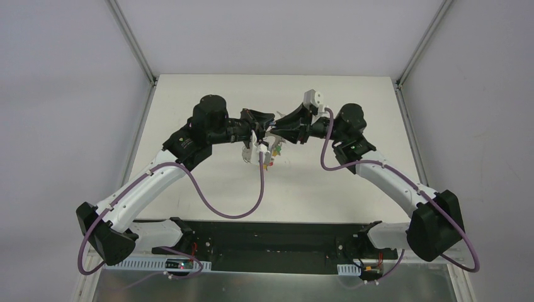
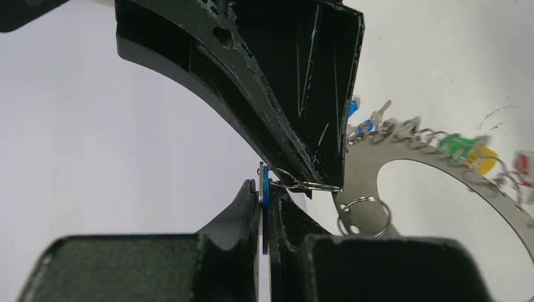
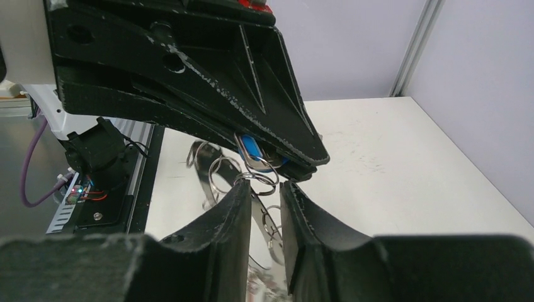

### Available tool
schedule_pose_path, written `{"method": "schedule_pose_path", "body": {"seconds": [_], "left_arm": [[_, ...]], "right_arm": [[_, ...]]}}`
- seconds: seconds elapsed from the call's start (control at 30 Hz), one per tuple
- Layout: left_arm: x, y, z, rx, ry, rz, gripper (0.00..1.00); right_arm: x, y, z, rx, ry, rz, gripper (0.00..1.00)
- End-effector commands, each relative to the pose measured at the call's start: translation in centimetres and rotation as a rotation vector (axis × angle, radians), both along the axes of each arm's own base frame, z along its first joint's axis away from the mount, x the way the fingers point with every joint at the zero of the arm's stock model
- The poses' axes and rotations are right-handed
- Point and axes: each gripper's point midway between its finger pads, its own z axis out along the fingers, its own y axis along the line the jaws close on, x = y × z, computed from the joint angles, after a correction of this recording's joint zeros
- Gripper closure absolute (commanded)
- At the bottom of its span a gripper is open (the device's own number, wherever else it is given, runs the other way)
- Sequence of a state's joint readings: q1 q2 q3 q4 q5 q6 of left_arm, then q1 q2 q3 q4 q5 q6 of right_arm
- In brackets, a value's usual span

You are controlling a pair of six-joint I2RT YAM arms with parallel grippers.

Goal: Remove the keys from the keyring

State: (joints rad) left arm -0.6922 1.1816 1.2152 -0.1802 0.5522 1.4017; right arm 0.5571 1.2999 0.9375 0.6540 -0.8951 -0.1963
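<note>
The keyring is a flat grey metal ring held above the table between my two grippers. Small wire rings along its rim carry keys with green, yellow and red tags. My left gripper is shut on a blue-tagged key. A small wire ring links that key to the keyring. My right gripper has the keyring's plate between its fingers, which stand a narrow gap apart, its tips at the wire ring. In the top view both grippers meet over mid-table.
An empty wire ring hangs on the keyring's inner edge. Another blue-tagged key sits behind the right finger. The table's near edge with a lit circuit board is at left. Enclosure walls and a frame post surround the table.
</note>
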Motion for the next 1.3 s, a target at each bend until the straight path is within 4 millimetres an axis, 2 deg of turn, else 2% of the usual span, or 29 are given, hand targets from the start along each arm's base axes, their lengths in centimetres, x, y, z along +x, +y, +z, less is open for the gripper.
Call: {"method": "schedule_pose_path", "body": {"seconds": [0.0, 0.27, 0.47, 0.57, 0.8, 0.93, 0.97, 1.0, 1.27], "left_arm": [[-1.2, -0.2, 4.6, -0.081, -0.099, -0.058, 1.0], [-1.6, -0.2, 5.2, -0.096, -0.1, -0.071, 1.0], [-1.9, -0.1, 5.6, -0.105, -0.1, -0.074, 1.0], [-2.0, 0.0, 5.6, -0.105, -0.102, -0.074, 1.0], [-2.0, 0.1, 5.5, -0.105, -0.1, -0.07, 1.0], [-2.0, 0.2, 5.5, -0.106, -0.102, -0.065, 1.0], [-2.1, 0.3, 5.6, -0.108, -0.102, -0.064, 1.0], [-2.1, 0.3, 5.6, -0.108, -0.102, -0.063, 1.0], [-1.8, 0.5, 5.2, -0.099, -0.105, -0.045, 1.0]], "right_arm": [[-1.4, 0.4, 3.9, 0.06, -0.133, 0.059, 0.69], [-1.8, 1.1, 4.2, 0.064, -0.138, 0.076, 0.7], [-0.6, 0.9, 4.8, 0.098, -0.123, -0.01, 0.79], [-0.7, 0.8, 5.4, 0.136, -0.101, -0.014, 0.82], [-1.2, 0.7, 6.7, 0.239, -0.072, 0.015, 0.82], [-1.0, 0.8, 6.7, 0.255, -0.049, 0.01, 0.82], [-1.0, 0.8, 6.8, 0.26, -0.048, 0.007, 0.87], [-1.0, 0.7, 6.9, 0.265, -0.044, 0.004, 0.99], [-0.4, 0.0, 7.4, 0.318, 0.1, -0.064, 1.0]]}}
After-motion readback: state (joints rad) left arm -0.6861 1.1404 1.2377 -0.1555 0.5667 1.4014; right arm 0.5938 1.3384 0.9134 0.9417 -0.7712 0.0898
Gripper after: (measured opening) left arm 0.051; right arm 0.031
